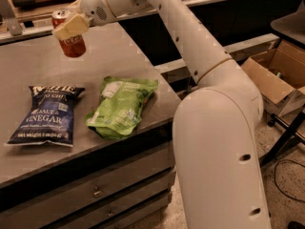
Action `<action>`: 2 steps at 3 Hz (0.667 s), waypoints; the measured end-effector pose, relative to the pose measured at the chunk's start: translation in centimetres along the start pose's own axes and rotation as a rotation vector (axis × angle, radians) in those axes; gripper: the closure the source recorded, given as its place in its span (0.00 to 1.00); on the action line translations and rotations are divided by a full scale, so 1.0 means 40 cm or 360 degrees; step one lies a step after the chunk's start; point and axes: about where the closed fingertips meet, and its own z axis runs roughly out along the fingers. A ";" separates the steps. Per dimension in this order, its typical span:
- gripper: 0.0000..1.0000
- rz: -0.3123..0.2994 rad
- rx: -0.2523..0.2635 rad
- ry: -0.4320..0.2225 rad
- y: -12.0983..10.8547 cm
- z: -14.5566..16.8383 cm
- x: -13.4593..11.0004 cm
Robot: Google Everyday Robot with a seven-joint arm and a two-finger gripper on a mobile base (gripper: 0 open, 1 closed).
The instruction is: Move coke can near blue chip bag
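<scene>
In the upper left, the gripper (66,28) has its fingers (72,26) clamped on the can (74,44), which hangs above the bench (119,51). The can's long axis is near upright, silver top tipped slightly left. The blue bag (45,116) lies flat at lower left.

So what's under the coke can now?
Only bare grey table shows below the coke can, which the gripper holds by its upper half. The blue chip bag lies nearer the camera, not beneath it. The gripper hides part of the can's side.
</scene>
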 end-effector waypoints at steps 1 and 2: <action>1.00 -0.0008 -0.0025 -0.0003 0.062 -0.005 -0.013; 1.00 0.0041 -0.0145 0.0015 0.173 0.046 0.021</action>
